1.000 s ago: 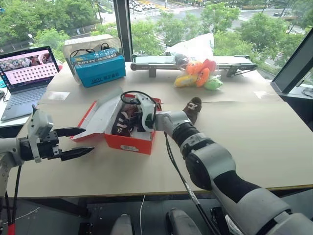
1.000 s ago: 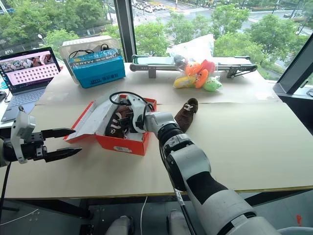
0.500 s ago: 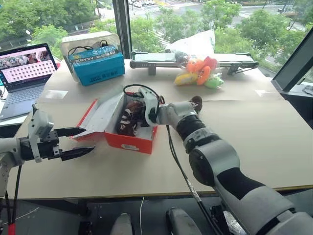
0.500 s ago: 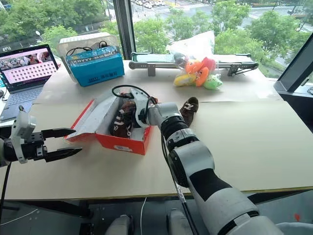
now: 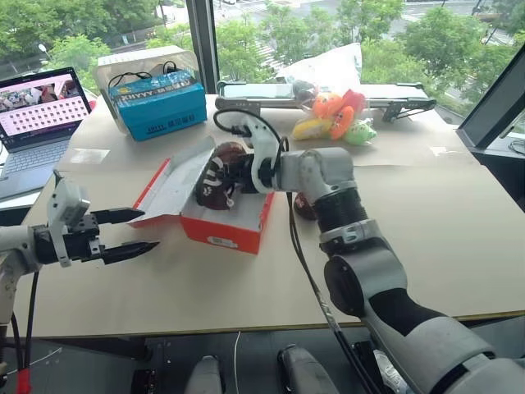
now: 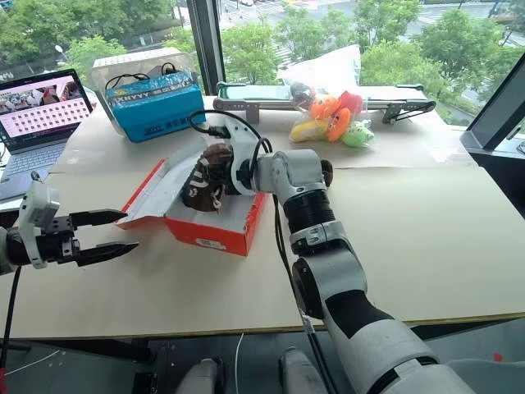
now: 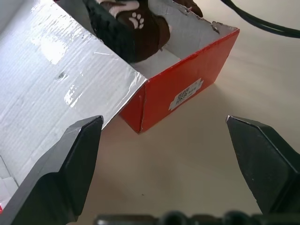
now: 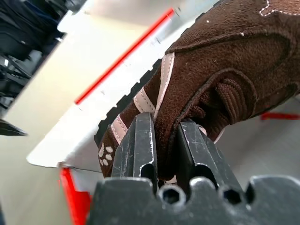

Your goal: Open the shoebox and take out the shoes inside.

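The right end effector [image 8: 161,140] is clamped on the edge of 1 brown shoe [image 5: 215,179], holding it above the open red shoebox [image 5: 234,230] on the surface [image 5: 426,246]. A second shoe [image 5: 303,205] lies just beside the box. The left end effector [image 5: 131,232] hovers with fingers apart near the lid [image 5: 176,185].

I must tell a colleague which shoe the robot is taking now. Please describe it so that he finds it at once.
On the beige table, find the open red shoebox. Just above it hangs a small dark brown shoe with pale stripes, pinched by the right gripper. The other brown shoe lies on the table behind the arm.
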You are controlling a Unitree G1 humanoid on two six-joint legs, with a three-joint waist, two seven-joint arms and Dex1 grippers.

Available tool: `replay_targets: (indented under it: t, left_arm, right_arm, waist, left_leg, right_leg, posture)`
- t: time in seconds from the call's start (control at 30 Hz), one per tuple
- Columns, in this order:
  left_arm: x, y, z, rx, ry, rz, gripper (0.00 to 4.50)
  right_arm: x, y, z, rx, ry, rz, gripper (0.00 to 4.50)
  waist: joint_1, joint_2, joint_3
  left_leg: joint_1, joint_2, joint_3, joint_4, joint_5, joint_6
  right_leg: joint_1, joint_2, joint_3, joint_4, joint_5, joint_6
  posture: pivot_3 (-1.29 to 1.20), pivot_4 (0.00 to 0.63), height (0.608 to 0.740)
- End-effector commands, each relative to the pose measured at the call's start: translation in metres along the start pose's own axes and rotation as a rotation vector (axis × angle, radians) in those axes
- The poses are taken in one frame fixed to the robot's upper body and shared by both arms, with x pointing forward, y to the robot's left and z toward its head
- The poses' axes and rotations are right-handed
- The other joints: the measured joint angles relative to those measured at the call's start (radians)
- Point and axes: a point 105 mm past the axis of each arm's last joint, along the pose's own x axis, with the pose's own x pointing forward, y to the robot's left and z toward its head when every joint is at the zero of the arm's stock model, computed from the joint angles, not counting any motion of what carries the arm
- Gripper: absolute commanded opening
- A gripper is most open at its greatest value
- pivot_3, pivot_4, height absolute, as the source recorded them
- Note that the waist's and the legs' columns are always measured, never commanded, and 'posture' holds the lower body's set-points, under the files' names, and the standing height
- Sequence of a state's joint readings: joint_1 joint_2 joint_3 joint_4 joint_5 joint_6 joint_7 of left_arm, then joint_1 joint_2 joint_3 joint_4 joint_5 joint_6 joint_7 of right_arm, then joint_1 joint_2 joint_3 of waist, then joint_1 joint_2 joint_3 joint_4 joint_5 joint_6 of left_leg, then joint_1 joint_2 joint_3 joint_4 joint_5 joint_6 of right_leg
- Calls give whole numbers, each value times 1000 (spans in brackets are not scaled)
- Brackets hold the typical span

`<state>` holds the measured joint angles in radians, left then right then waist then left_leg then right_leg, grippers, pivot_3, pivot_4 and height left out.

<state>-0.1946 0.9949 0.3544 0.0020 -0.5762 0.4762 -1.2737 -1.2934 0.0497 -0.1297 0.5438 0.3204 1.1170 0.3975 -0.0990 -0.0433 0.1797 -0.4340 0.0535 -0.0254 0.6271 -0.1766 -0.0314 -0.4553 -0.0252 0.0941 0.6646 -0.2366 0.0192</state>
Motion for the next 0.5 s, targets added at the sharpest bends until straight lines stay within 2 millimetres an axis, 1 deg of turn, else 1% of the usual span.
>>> replay_targets:
  t: [0.03, 0.1, 0.17, 0.2, 0.23, 0.33, 0.43, 0.5]
  left_arm:
    - [0, 1, 7, 38, -12, -5, 4500]
    - [0, 1, 7, 39, -13, -8, 4500]
    - [0, 0, 7, 40, -13, -11, 4500]
    - [0, -1, 7, 39, -13, -12, 4500]
    - [1, -1, 6, 38, -13, -12, 4500]
    - [2, -2, 4, 33, -12, -16, 4500]
    - [3, -3, 2, 28, -15, -21, 4500]
    - [5, -4, 1, 24, -17, -25, 4500]
  right_arm:
    - [-11, 19, 15, 5, -57, 63, 574]
    - [-20, 22, 22, 24, -83, 74, 574]
    - [-38, 19, 36, 32, -128, 57, 574]
    - [-47, 15, 42, 33, -149, 39, 574]
    - [-61, 7, 50, 27, -175, -3, 574]
    - [-97, -13, 63, 10, -214, -109, 574]
    - [-128, -32, 65, -2, -206, -218, 574]
    - [-143, -43, 62, -5, -182, -281, 574]
  waist:
    - [0, 0, 0]
    - [0, 0, 0]
    - [2, 0, 0]
    - [2, 0, 0]
    - [4, 0, 0]
    - [17, 0, 0]
    - [23, 0, 0]
    - [25, 0, 0]
  left_leg:
    - [0, 0, 0, 0, 0, 0]
    - [0, 0, 0, 0, 0, 0]
    - [-1, 0, 0, 0, 0, 0]
    - [-1, 0, 0, 0, 0, 0]
    - [-1, 0, 0, 1, 0, 0]
    - [-3, -1, 0, 2, 0, 0]
    - [-4, -1, 0, 2, 0, 0]
    - [-4, -1, 0, 2, 0, 0]
  right_leg:
    - [0, 0, 0, 0, 0, 0]
    - [0, 0, 0, 0, 0, 0]
    - [0, 0, 0, 0, 0, 0]
    - [0, 0, 0, 0, 0, 0]
    - [0, 0, 0, 0, 0, 0]
    - [0, -2, -2, -1, 0, 0]
    - [-1, -2, -1, -1, 0, 1]
    - [-1, -2, -1, -1, 0, 1]
  posture:
    - [0, 150, 736]
    - [0, 150, 736]
    - [0, 150, 736]
    - [0, 150, 736]
    - [0, 150, 736]
    - [0, 150, 736]
    - [0, 150, 736]
    - [0, 150, 736]
